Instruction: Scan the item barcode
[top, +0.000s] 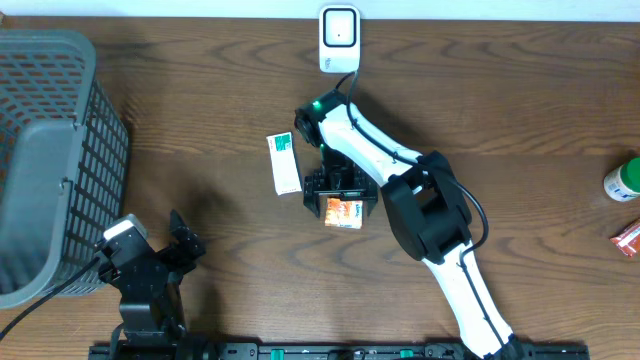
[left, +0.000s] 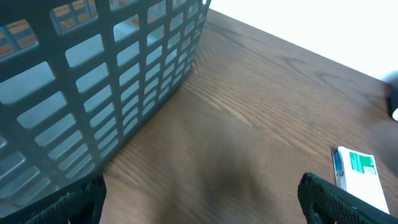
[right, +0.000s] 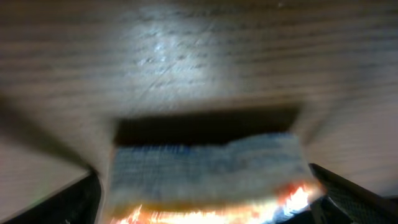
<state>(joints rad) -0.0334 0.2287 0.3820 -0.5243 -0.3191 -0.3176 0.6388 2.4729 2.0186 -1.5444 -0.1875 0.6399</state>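
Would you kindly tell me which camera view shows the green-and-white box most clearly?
The overhead view: the whole green-and-white box lies flat on the table, unobstructed. The left wrist view catches it near the right edge, partly behind a finger. The right wrist view does not show it.

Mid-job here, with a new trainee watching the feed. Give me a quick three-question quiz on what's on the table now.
1. True or false: the left gripper is open and empty.
2. What lies between the fingers of the open right gripper? A bottle, B orange packet, C scanner.
3. Fill in: the grey basket stands on the robot's ____ side.
Key: 1 true; 2 B; 3 left.
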